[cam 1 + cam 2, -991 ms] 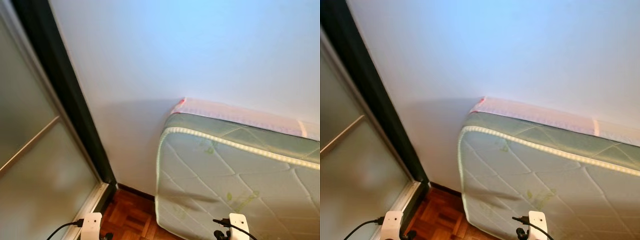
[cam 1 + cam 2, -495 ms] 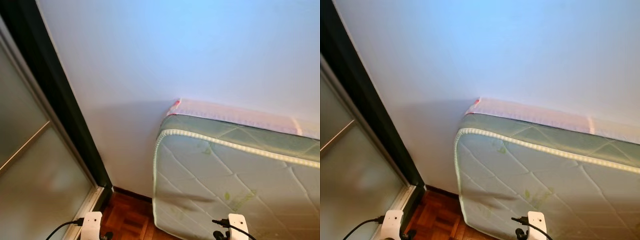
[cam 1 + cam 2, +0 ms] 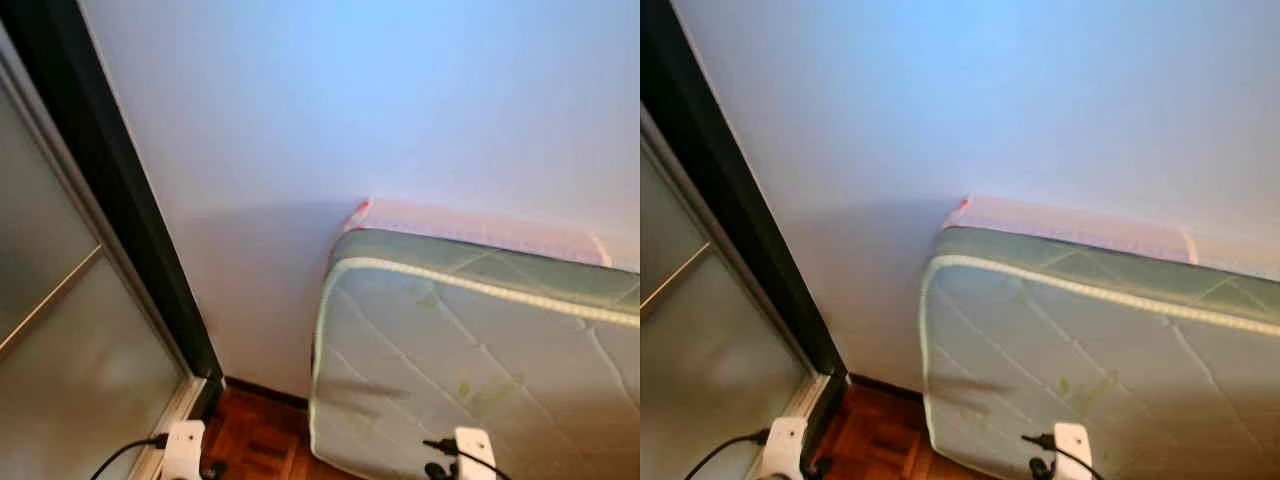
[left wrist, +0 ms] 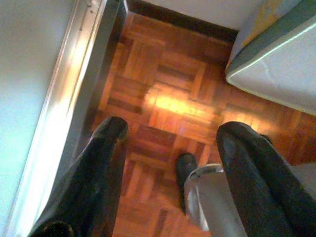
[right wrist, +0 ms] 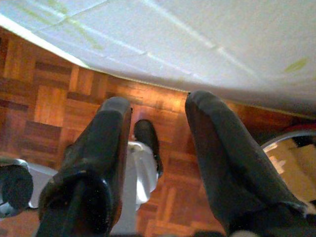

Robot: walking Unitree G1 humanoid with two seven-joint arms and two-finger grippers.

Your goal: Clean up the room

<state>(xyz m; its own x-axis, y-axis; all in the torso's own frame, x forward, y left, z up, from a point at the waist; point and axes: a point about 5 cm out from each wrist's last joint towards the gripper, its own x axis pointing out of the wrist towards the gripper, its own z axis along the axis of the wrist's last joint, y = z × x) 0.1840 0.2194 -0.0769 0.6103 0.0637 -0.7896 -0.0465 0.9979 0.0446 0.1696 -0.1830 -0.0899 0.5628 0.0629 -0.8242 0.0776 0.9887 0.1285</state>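
At far left stands a frosted-glass sliding door [image 3: 50,330] in a dark frame [image 3: 130,200], its metal track [image 4: 74,79] running along the parquet floor [image 4: 163,103]. Next comes the plain white wall [image 3: 350,100] with a dark skirting board [image 3: 262,392] at its foot. The left hand [image 4: 170,148] hangs above the floor near the door track, its two black fingers [image 4: 98,163] spread and gripping nothing. Further right, a pale green quilted mattress [image 3: 480,350] stands on edge, leaning against the wall with its lower edge on the floor. The right hand [image 5: 158,133] hangs just before the mattress face, fingers [image 5: 103,148] parted and empty.
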